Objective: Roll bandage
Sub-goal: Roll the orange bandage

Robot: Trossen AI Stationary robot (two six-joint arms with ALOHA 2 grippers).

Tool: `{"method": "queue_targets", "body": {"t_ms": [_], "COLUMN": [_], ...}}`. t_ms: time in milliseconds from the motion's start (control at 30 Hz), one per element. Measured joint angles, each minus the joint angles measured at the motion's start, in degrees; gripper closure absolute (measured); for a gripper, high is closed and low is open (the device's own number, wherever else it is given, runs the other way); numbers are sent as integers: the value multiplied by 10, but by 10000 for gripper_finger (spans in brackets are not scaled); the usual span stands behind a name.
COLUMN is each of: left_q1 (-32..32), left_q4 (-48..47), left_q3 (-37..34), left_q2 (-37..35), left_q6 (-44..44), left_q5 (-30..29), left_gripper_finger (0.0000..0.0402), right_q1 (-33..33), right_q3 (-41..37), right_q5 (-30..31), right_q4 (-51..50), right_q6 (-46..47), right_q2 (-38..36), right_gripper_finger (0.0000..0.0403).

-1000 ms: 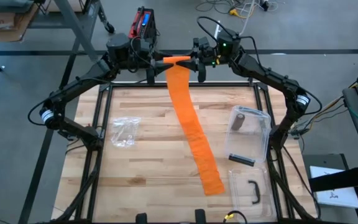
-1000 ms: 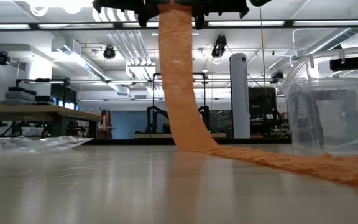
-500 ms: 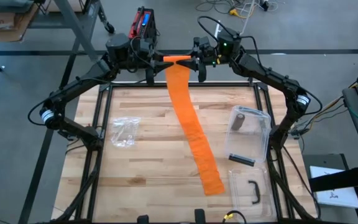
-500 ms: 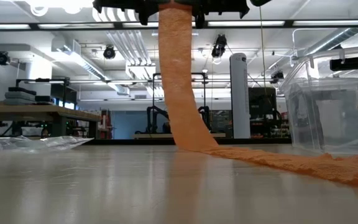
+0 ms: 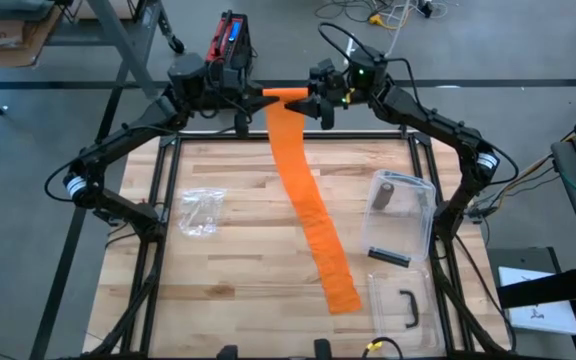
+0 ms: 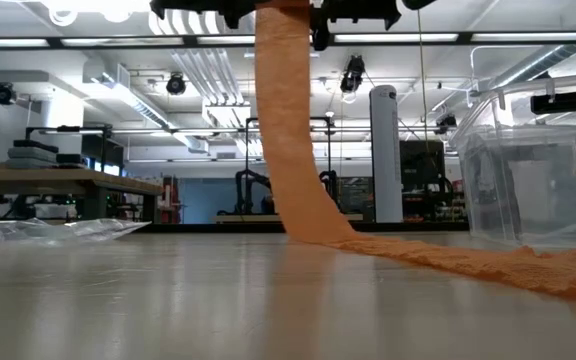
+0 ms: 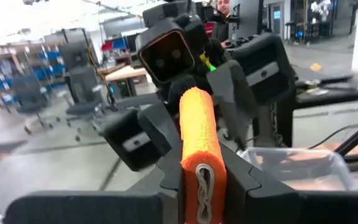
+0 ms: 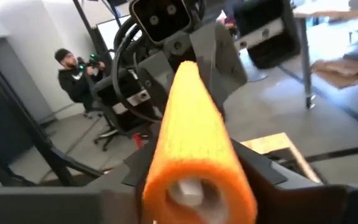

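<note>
An orange bandage is partly wound into a roll (image 5: 284,95), held high above the table's far edge between my two grippers. Its loose strip (image 5: 313,210) hangs down from the roll and lies slack on the wooden table, running toward the near right, with its free end (image 5: 342,298) flat on the boards. My left gripper (image 5: 256,97) is shut on the roll's left end and my right gripper (image 5: 313,98) is partly open at its right end. The low view shows the strip (image 6: 286,130) dropping from the grippers to the table. My left gripper pinches the roll's left end (image 7: 202,180) between its two fingers. It comes level from the table's left, along the roll's axis. The roll is lifted clear and lies level. My right gripper's two fingers are opening around the roll's right end (image 8: 194,186). It comes level from the table's right, along the roll's axis. The strip hangs slack below the roll.
A clear plastic box (image 5: 418,225) stands at the right with a grey roll (image 5: 388,192) and a black item (image 5: 388,257) in it. Its lid (image 5: 403,305) lies nearer. A crumpled clear bag (image 5: 198,212) lies at the left. A person (image 8: 79,81) sits beyond the table.
My right gripper has turned slightly about the roll's axis. The roll stays high between both grippers, and the strip on the table has kept its place.
</note>
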Motion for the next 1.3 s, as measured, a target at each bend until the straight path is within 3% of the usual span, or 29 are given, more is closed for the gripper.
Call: {"method": "queue_targets", "body": {"t_ms": [233,500,667,900,1300], "left_q1": [-4,-4,-10,-10,-10], "left_q4": [-4,-5,37,100,111], "left_q3": [0,0,-23,-58,-69], "left_q2": [0,0,0,0,0], "left_q6": [78,90,102,124,183], "left_q5": [-2,-12,-61,-99,-96], "left_gripper_finger": [354,355,361,362,356], "right_q1": [0,-3,-23,-50,-53], "right_q3": [0,0,0,0,0], "right_q5": [-3,-10,-9,-13,-36], "right_q4": [9,18,31,28,16], "right_q6": [38,72,115,136,98], "right_q2": [-5,-5,-5,-5,10], "right_gripper_finger": [183,128,104,94,103]}}
